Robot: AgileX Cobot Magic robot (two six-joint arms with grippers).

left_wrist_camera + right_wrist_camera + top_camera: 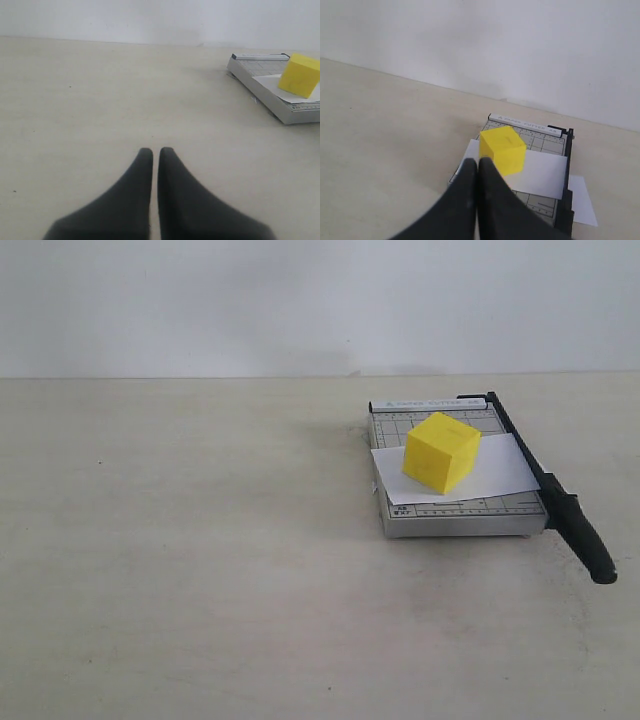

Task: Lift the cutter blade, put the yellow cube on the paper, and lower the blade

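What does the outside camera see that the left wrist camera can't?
Only the exterior view shows the long black cutter blade, lying down along the right edge of the grey trimmer, with its thick handle sticking out past the front.

Only the left wrist view shows the left gripper, its black jaws closed together over bare table, well away from the trimmer.

Both views show the yellow cube sitting on the white paper on the trimmer.
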